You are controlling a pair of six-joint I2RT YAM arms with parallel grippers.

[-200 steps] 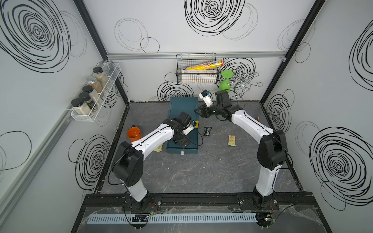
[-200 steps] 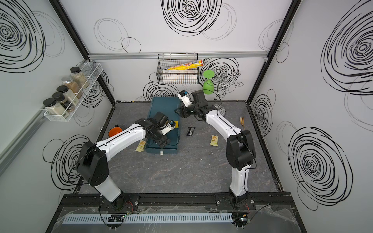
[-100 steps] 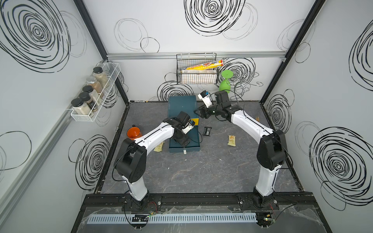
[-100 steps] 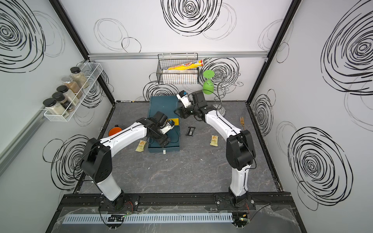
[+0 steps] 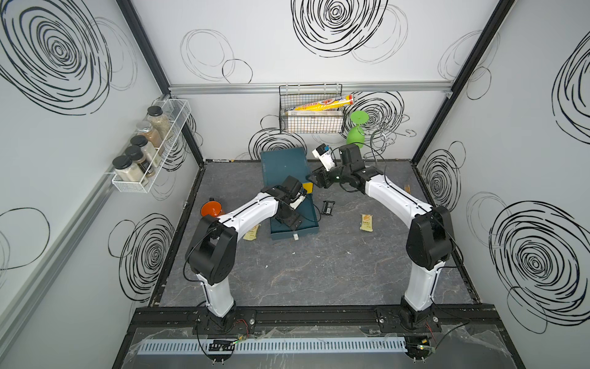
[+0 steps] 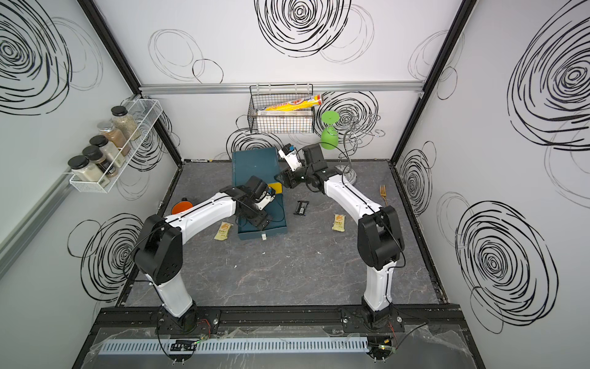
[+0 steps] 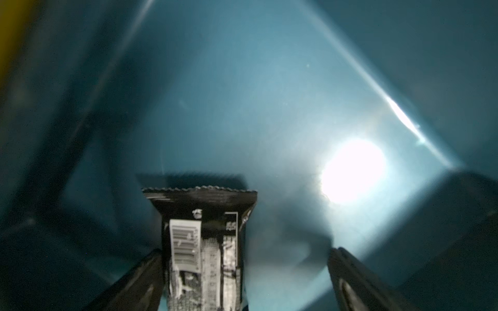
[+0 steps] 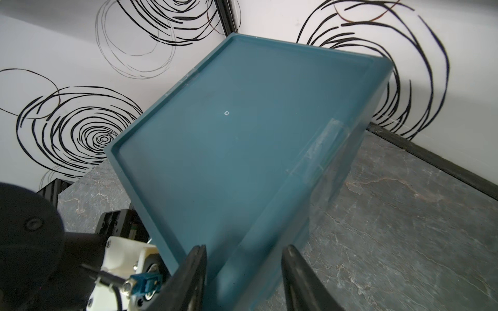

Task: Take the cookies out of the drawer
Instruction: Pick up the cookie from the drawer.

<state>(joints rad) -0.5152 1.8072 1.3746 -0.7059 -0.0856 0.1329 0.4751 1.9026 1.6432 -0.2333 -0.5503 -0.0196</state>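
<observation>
Packet (image 7: 204, 229) inside splayed left gripper (image 7: 246, 251), wrist view only, right gripper (image 8: 245, 247) perhaps gripping cabinet (image 8: 242, 134)

High stereo pair overlooks everything; wrist cameras sit near drawer (image 7: 242, 107).

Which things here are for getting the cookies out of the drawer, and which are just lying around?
For the job: blue drawer; black packet inside it; black packet on the floor; pale yellow packet near the left arm; pale yellow packet near the right arm; open left end effector.

Just lying about: spice jars; orange dish; green glass; yellow tube; gold fork.
</observation>
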